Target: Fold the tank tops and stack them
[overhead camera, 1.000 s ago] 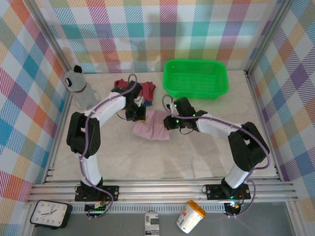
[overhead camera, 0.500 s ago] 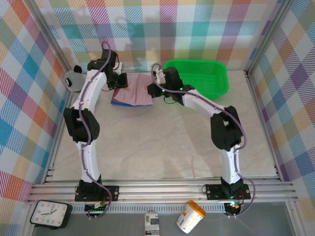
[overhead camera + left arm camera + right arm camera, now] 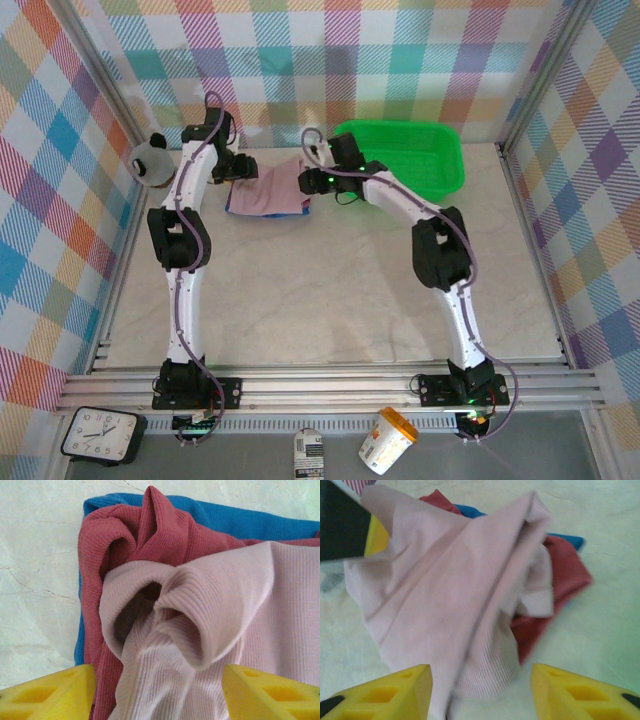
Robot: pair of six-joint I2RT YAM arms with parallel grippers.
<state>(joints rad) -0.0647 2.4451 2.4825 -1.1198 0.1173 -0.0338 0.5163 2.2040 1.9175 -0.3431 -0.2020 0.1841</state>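
Note:
The pale pink tank top point(image 3: 275, 190) lies rumpled on top of the stack at the back left of the table. Under it are the dark red tank top point(image 3: 125, 535) and the royal blue one point(image 3: 240, 520), whose edge point(image 3: 238, 208) pokes out. My left gripper point(image 3: 243, 168) is at the stack's left end and my right gripper point(image 3: 305, 183) at its right end. The left gripper point(image 3: 160, 700) is open, with a bunched pink fold lying loose between its yellow fingers point(image 3: 50, 692). The right gripper point(image 3: 480, 692) is open too, over the pink top's hem point(image 3: 485, 675).
A bright green basket point(image 3: 400, 192) stands just right of the stack, close behind my right arm. A grey bottle point(image 3: 150, 162) stands left of the stack, by the checked wall. The marble table point(image 3: 330, 290) stretches bare toward the arm bases.
Both grippers carried the pink top from mid-table to the back-left stack, laid it over the red and blue tops, then opened and let it go.

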